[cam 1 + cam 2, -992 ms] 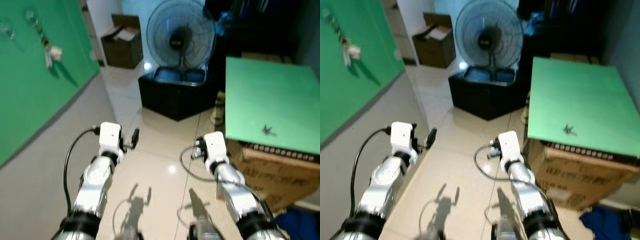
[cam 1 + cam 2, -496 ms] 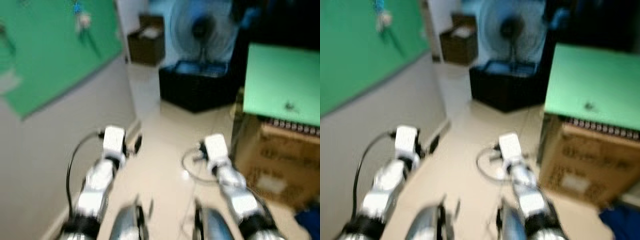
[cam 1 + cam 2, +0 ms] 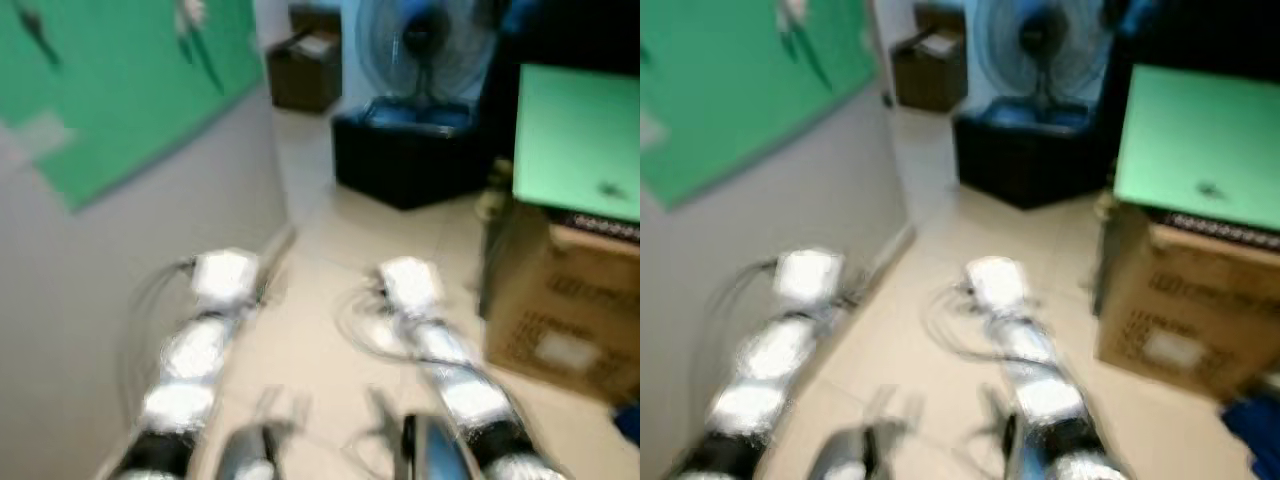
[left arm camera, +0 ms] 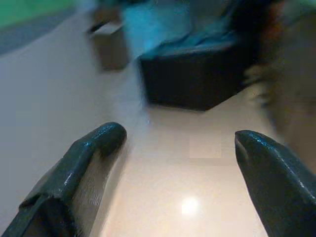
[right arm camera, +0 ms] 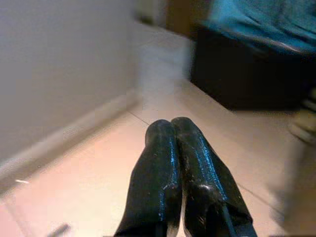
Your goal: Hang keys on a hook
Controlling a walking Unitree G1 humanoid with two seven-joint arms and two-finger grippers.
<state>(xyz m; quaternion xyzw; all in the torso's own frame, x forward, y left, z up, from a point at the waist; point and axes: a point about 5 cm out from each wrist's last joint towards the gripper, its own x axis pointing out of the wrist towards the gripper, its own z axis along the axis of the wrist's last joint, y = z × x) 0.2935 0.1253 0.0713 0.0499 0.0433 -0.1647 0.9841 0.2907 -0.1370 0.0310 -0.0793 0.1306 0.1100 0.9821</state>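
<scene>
1. Keys (image 3: 607, 188), a small dark blur, lie on the green bench (image 3: 575, 130), far right; hooks on the green board (image 3: 130, 90), far left.
2. Left claw (image 4: 177, 148) wide open, empty; right claw (image 5: 173, 133) closed, empty.
3. Risk: motion blur while walking could spoil the reach.

Both head views are heavily motion-blurred, smearing the arms. Lighting is dim and bluish. A small glare spot shines on the floor (image 4: 190, 206).

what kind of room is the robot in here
Probably a storage or utility room in a home, set up for tests. A standing fan sits on a black crate, cardboard boxes stand on the tiled floor, and a green board covers the wall.
</scene>
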